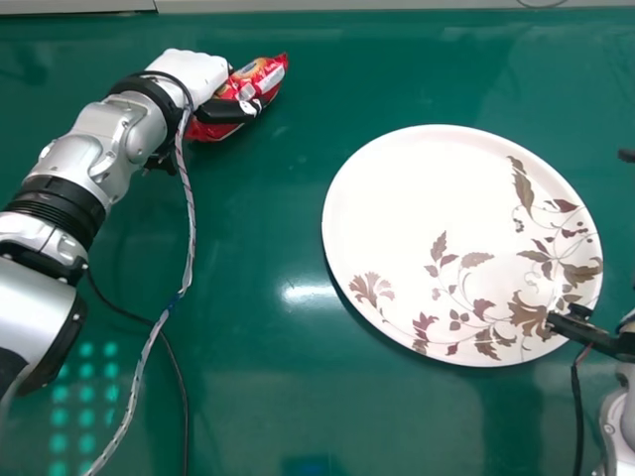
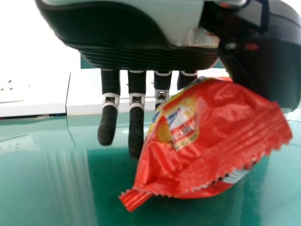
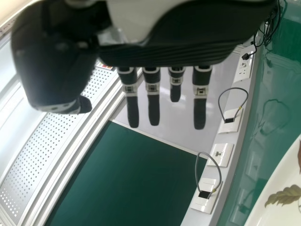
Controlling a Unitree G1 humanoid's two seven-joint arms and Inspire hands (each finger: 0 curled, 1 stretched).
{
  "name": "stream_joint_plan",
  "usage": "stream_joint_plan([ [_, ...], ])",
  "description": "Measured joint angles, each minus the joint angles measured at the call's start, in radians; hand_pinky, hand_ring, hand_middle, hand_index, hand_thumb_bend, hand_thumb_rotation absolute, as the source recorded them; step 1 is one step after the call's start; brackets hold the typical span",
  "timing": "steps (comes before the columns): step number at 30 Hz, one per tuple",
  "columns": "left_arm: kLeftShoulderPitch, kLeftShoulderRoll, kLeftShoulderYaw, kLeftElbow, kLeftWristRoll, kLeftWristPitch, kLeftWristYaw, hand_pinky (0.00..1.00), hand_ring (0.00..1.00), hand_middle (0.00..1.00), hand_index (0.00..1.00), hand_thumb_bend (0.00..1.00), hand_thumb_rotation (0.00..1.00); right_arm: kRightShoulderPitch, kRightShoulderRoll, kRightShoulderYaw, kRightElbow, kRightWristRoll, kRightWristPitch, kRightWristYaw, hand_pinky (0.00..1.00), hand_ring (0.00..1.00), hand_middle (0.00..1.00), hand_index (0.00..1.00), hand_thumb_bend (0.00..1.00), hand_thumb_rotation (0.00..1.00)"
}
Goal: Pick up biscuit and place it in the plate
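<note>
At the upper left of the head view, my left hand is at the red biscuit packet, with a dark digit lying across it. In the left wrist view the packet sits tilted between the thumb and fingers of my left hand, hiding part of the fingers. The white plate with brown leaf patterns lies to the right, apart from the packet. My right hand is raised well above the table, off the plate's right side; in the right wrist view the right hand has straight fingers and holds nothing.
A green table lies under everything. A braided cable hangs from the left arm down to the near edge, with a thin black cable beside it. White sockets with grey cable loops line an edge in the right wrist view.
</note>
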Motion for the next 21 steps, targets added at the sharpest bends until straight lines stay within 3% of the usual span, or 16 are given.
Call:
stream_joint_plan([
  [6,0.0,0.002,-0.007,-0.005,0.001,-0.002,0.003,0.33,0.4,0.49,0.53,0.49,0.0,0.0,0.0,-0.01,0.0,0.017,-0.003,0.0,0.7,0.82,0.85,0.82,0.51,0.48],
  [14,0.021,0.025,-0.007,-0.047,-0.011,-0.026,0.012,0.19,0.4,0.47,0.51,0.49,0.0,0.002,0.0,-0.011,0.0,0.016,-0.004,0.0,0.71,0.82,0.86,0.82,0.5,0.45],
  [18,0.071,0.059,0.011,-0.138,-0.041,-0.056,0.012,0.1,0.42,0.47,0.49,0.49,0.0,0.003,0.0,-0.011,-0.005,0.016,-0.004,0.0,0.71,0.82,0.85,0.82,0.51,0.45],
  [21,0.127,0.081,0.037,-0.256,-0.076,-0.072,-0.007,0.12,0.42,0.48,0.49,0.49,0.0,0.002,0.0,-0.01,-0.005,0.015,-0.002,0.001,0.73,0.84,0.86,0.82,0.51,0.47],
])
